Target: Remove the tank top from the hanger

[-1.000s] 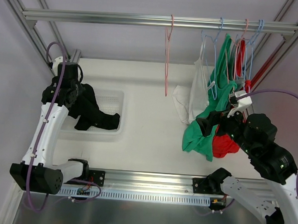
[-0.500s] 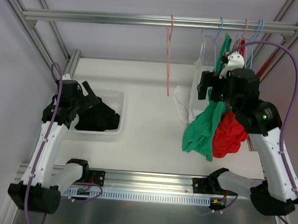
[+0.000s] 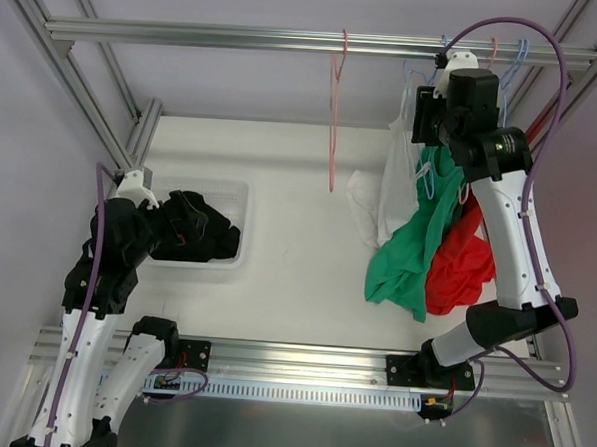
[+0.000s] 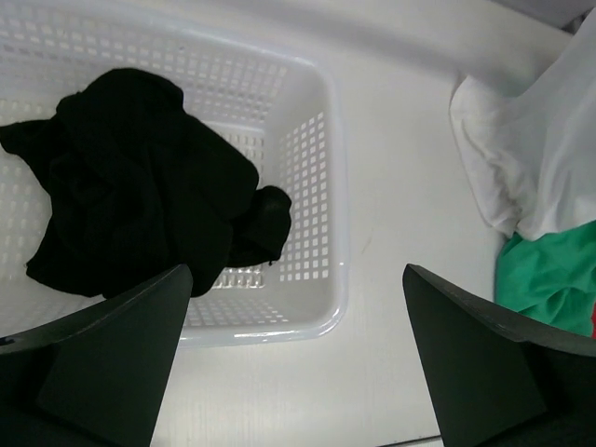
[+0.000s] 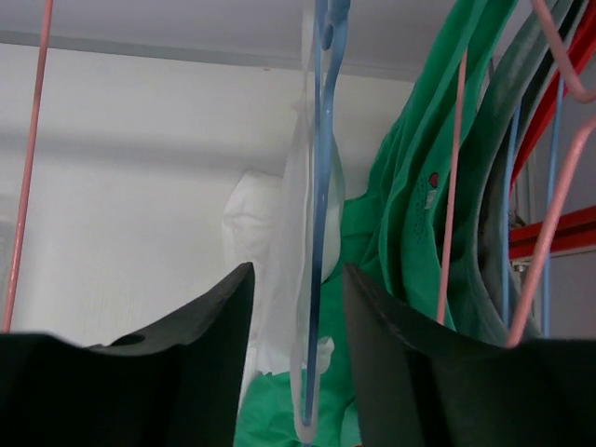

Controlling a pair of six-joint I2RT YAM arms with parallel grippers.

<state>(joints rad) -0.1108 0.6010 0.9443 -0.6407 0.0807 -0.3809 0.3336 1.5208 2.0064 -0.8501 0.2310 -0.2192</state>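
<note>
A white tank top [image 3: 394,183] hangs on a blue hanger [image 3: 418,85] from the top rail. My right gripper [image 3: 431,112] is raised up by the hanger necks. In the right wrist view the blue hanger [image 5: 319,186] and the white tank top's strap [image 5: 300,223] pass between my open right gripper [image 5: 298,279], and neither finger clamps them. My left gripper [image 4: 293,358] is open and empty, above the white basket [image 4: 333,233]. It also shows in the top view [image 3: 163,231].
A black garment [image 4: 140,186] lies in the basket [image 3: 232,192]. A green top [image 3: 414,255] and a red top [image 3: 463,267] hang on other hangers to the right of the white one. An empty pink hanger [image 3: 336,105] hangs from the rail [image 3: 238,37].
My right arm rose from low in front of the hanging garments up to the hanger necks. My left arm drew back toward the near side, leaving the black garment in the basket.
</note>
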